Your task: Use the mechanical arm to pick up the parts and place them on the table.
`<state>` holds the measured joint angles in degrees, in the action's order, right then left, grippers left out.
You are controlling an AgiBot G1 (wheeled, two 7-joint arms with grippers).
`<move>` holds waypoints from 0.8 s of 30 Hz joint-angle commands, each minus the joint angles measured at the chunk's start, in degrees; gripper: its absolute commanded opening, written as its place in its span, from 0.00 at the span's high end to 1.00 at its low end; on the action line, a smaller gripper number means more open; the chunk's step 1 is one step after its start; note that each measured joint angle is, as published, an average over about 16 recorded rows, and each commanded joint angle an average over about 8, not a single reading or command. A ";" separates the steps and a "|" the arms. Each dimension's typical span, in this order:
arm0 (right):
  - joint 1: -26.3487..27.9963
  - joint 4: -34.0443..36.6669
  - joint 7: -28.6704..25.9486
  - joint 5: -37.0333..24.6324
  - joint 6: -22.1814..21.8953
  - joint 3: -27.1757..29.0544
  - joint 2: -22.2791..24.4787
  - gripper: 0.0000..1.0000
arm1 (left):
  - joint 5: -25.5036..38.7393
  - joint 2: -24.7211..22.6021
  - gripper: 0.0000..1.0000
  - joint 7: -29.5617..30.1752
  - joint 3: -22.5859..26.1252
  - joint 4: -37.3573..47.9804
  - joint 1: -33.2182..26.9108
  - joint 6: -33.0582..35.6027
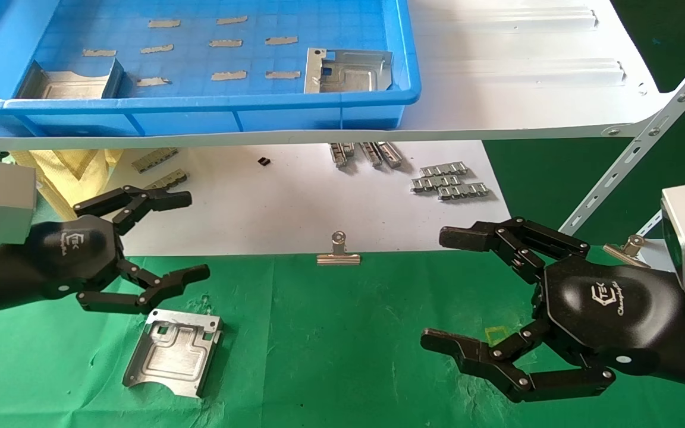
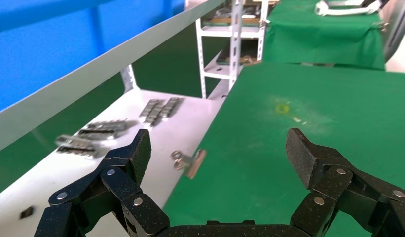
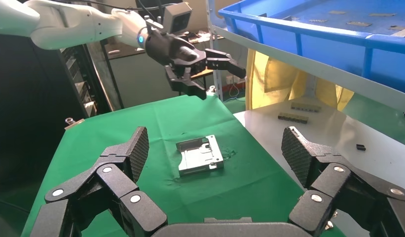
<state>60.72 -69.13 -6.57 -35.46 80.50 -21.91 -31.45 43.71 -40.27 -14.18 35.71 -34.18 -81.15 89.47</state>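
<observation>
The left gripper (image 2: 217, 163) was held with its black fingers (image 2: 131, 158) spread wide above the green table (image 2: 313, 123). A silver binder clip (image 2: 189, 162) was seen beyond it at the cloth's edge, and grey ribbed strips (image 2: 99, 133) were laid on the white sheet (image 2: 141, 143).

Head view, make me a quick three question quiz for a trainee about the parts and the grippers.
1. True or false: both grippers hold a part.
2. How many stamped metal parts remain in the blue bin?
3. The part on the green table lies nearest: A) left gripper B) right gripper C) binder clip

Key: 1. False, both are open and empty. 2. Two: one at the bin's left, one at its right. 3. A.
</observation>
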 commanded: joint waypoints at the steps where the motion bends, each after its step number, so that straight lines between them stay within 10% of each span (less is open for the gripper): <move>1: 0.00 0.00 0.00 0.00 0.00 0.00 0.00 0.00 | -0.10 0.27 0.00 1.30 -1.03 -2.06 1.02 -0.20; 24: 0.00 0.00 0.00 0.00 0.00 0.00 0.00 0.00 | -1.22 3.47 0.00 16.45 -12.99 -25.99 12.92 -2.49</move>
<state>60.72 -69.13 -6.57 -35.46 80.50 -21.91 -31.45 42.49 -36.80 2.28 22.71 -60.20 -68.22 86.98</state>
